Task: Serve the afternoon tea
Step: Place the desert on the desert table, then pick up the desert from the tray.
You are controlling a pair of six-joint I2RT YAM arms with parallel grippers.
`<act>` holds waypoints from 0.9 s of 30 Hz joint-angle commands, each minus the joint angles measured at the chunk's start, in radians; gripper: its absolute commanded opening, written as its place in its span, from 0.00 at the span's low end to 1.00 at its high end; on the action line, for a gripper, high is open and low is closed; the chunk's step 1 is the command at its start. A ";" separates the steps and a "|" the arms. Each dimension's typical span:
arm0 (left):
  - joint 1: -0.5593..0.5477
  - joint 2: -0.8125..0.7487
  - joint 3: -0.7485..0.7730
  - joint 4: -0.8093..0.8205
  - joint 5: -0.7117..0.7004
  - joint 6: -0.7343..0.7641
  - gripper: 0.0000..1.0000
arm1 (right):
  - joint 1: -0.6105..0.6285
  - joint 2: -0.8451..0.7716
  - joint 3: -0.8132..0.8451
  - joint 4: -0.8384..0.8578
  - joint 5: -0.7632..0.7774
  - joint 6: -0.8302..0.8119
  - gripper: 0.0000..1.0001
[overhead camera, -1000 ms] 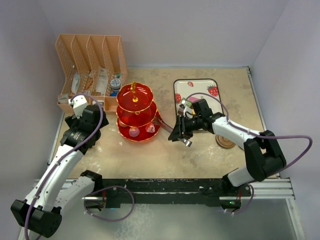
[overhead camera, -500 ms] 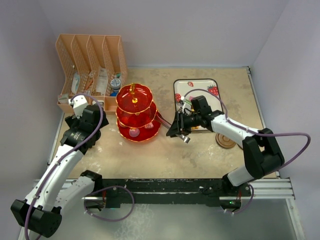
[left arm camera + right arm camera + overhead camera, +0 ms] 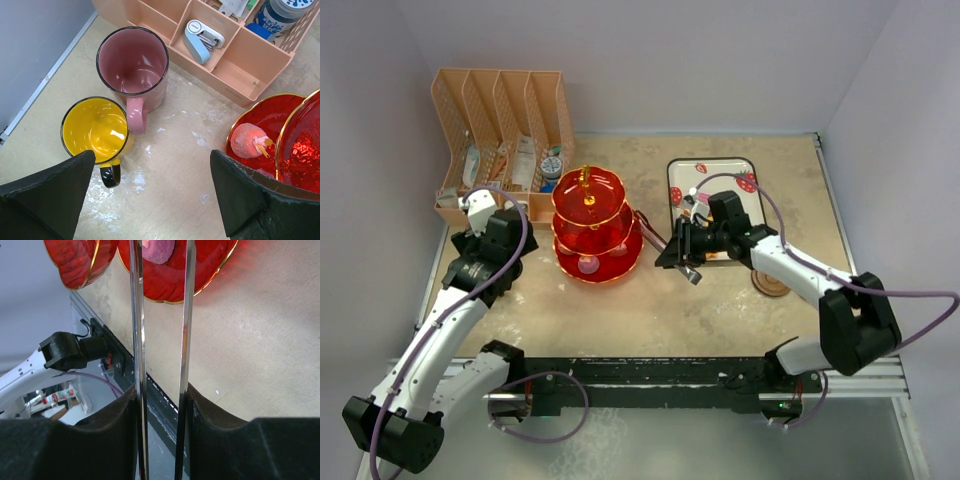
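Right pincer [image 3: 161, 396] clamps the tongs [image 3: 187, 315], tips cut off from view at the stand [image 3: 592, 228]; left pincer [image 3: 152, 165] gapes wide over pink mug [image 3: 132, 65] and yellow mug [image 3: 95, 130], by the desk's [image 3: 720, 310] left edge.

Bare table [image 3: 650, 300] in front of stand [image 3: 592, 225]; organizer [image 3: 500, 110] just behind, tray [image 3: 720, 172] rightward.

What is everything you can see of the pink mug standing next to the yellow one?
The pink mug looks like glossy, opaque pink enamel or ceramic with a dark rim. It stands upright and empty on the beige table. Its single handle points toward the yellow mug and comes very near it, but whether they touch cannot be judged. The peach organiser is just behind it. Nothing grips the mug.
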 commanded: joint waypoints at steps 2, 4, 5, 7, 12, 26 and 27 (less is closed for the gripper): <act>-0.004 -0.013 0.017 0.034 -0.014 0.007 0.94 | 0.003 -0.122 -0.031 -0.005 0.088 0.010 0.37; -0.005 -0.013 0.017 0.034 -0.014 0.007 0.94 | 0.003 -0.159 -0.042 -0.025 0.130 0.009 0.36; -0.005 -0.014 0.017 0.033 -0.014 0.007 0.94 | 0.003 -0.176 -0.045 -0.040 0.156 0.007 0.36; -0.005 -0.013 0.017 0.032 -0.014 0.008 0.94 | 0.003 -0.217 -0.047 -0.073 0.218 0.003 0.36; -0.004 -0.021 0.017 0.034 -0.012 0.010 0.95 | 0.003 -0.320 -0.035 -0.147 0.385 -0.008 0.34; -0.004 -0.033 0.016 0.032 -0.014 0.009 0.95 | -0.170 -0.329 0.061 -0.264 0.520 -0.173 0.30; -0.004 -0.033 0.017 0.032 -0.014 0.009 0.95 | -0.229 -0.325 0.053 -0.259 0.483 -0.195 0.30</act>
